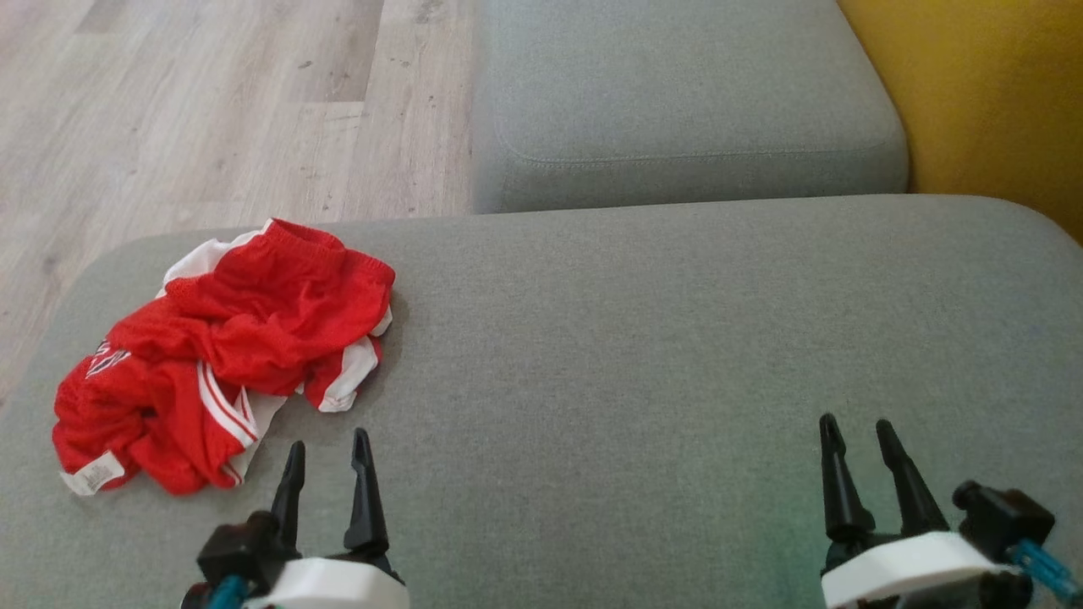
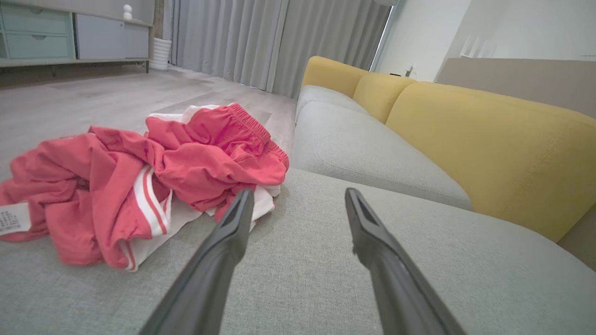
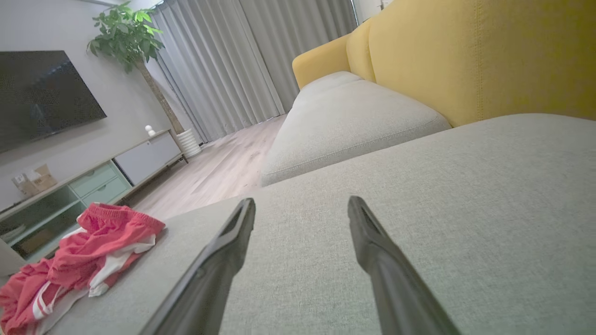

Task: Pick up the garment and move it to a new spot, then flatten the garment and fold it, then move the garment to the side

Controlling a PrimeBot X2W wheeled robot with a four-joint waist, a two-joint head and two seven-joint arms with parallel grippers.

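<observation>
The garment (image 1: pixel 224 355) is a pair of red shorts with white stripes, crumpled in a heap on the left part of the grey sofa cushion (image 1: pixel 643 338). My left gripper (image 1: pixel 330 444) stands open just below and right of the heap, apart from it, nothing between its fingers. In the left wrist view the garment (image 2: pixel 139 181) lies ahead and left of my left gripper (image 2: pixel 298 195). My right gripper (image 1: pixel 856 430) is open over bare cushion at the lower right, far from the cloth. The right wrist view has my right gripper (image 3: pixel 301 202) open and the garment (image 3: pixel 79 256) far left.
A second grey cushion (image 1: pixel 685 101) lies beyond, with the yellow backrest (image 1: pixel 990 101) at the right. Wooden floor (image 1: pixel 211 110) runs past the cushion's left and far edges. A TV cabinet (image 3: pixel 93 181), potted plant (image 3: pixel 128 37) and curtains (image 3: pixel 242 60) stand across the room.
</observation>
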